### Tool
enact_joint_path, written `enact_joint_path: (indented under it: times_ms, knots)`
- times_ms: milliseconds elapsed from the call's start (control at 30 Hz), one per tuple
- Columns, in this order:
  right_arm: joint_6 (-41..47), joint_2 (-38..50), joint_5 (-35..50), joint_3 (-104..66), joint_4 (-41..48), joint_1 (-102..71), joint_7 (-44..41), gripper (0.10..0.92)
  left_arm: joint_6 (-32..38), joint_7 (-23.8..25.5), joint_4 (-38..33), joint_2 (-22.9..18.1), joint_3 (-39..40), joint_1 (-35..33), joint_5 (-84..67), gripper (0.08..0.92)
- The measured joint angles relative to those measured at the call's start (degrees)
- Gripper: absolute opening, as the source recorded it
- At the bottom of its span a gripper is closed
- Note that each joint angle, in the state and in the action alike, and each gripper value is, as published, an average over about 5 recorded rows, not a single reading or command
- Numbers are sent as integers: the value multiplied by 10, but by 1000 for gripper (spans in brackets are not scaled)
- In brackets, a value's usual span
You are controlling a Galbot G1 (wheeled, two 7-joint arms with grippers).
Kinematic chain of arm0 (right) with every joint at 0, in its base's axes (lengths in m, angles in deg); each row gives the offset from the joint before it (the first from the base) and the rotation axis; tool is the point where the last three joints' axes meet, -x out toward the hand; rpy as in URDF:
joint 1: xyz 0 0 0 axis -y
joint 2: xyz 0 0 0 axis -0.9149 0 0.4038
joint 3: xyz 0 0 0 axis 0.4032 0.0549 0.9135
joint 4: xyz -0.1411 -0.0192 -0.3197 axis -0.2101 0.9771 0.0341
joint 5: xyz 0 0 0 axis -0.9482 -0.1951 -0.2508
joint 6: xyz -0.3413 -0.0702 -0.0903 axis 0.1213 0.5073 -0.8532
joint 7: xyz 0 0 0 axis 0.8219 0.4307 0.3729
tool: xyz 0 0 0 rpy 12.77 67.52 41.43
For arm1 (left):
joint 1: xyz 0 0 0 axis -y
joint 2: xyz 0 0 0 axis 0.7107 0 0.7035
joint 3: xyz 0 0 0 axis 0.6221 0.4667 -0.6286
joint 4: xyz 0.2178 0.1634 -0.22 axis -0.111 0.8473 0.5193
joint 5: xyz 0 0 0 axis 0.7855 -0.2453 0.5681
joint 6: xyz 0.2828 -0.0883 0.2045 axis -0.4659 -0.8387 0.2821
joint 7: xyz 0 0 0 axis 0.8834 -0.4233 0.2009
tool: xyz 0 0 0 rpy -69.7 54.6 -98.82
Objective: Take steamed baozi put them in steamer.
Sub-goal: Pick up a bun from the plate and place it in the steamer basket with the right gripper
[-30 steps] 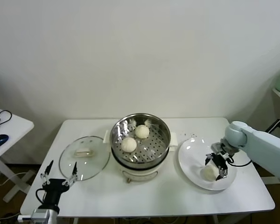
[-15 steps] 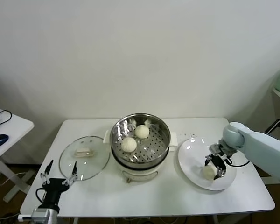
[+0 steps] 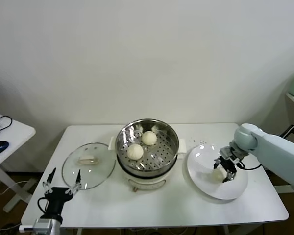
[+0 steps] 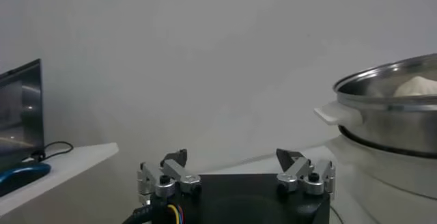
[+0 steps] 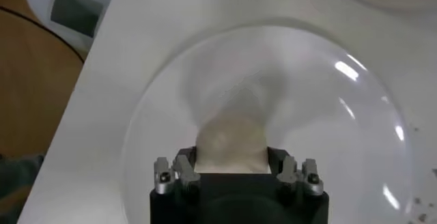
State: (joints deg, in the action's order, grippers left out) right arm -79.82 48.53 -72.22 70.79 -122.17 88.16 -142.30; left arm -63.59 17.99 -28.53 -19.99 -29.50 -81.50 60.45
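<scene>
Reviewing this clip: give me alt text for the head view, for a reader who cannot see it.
The right gripper is shut on a baozi over a white plate on a white table. Two more baozi lie in the steel steamer at centre, a glass lid lies to its left, and the left gripper is open at the near-left edge.

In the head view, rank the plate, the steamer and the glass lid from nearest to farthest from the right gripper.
1. White plate: directly under the right gripper, which is shut on a bun.
2. Steamer: table centre, toward the robot's left of that gripper.
3. Glass lid: beyond the steamer, on the robot's left.
</scene>
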Motion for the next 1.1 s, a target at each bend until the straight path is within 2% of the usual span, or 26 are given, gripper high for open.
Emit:
enact_joint_path:
  times_ms: [533, 800, 1100]
  knots:
    - [-202, -67, -107, 53, -91, 233, -9, 679, 7, -2, -15, 0, 1, -22, 1, 823]
    - [-248, -115, -146, 70, -156, 273, -9, 679, 6, -6, -17, -4, 5, -29, -1, 823]
    - [-277, -194, -169, 86, -166, 258, -3, 679, 1, -10, -19, 2, 9, -33, -3, 823]
